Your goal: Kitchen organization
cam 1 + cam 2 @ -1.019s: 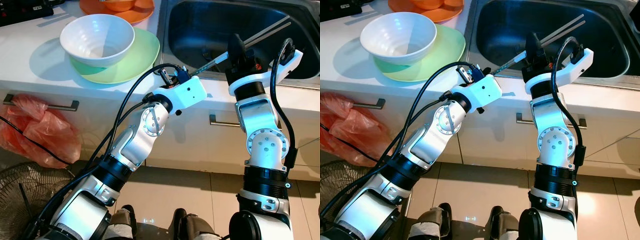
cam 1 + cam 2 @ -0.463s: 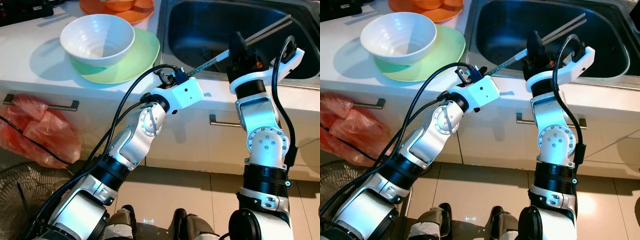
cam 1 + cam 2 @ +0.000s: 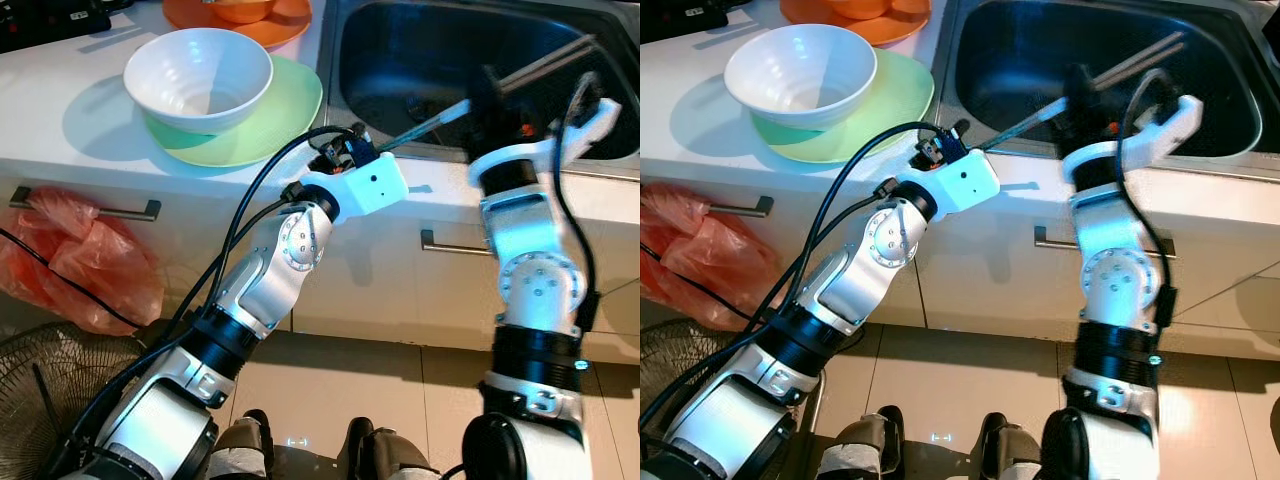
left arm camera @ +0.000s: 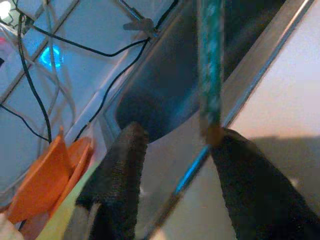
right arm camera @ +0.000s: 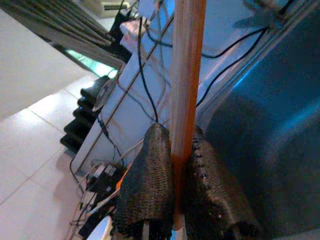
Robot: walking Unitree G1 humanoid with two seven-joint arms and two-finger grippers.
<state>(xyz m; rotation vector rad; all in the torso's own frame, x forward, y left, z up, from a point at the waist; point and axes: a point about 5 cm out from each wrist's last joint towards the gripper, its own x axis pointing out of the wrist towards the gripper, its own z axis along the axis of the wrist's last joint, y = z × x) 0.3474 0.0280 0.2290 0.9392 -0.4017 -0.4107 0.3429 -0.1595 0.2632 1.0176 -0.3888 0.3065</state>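
Our right hand pinched wooden chopsticks over the sink. Our left hand was open, a green chopstick loose between its fingers; it could well slip away.

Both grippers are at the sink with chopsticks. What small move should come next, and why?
Probably move the chopsticks away with the right gripper and keep the left gripper open: its fingers stand apart with the stick's end against one, while the right gripper already clamps the wooden chopsticks over the sink.

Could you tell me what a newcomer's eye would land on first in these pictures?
Probably the two silver arms reaching over the steel sink: the right gripper is clamped on wooden chopsticks, and their green-patterned end rests by the open left gripper. Next, the white bowl on the pale green plate, left on the counter.
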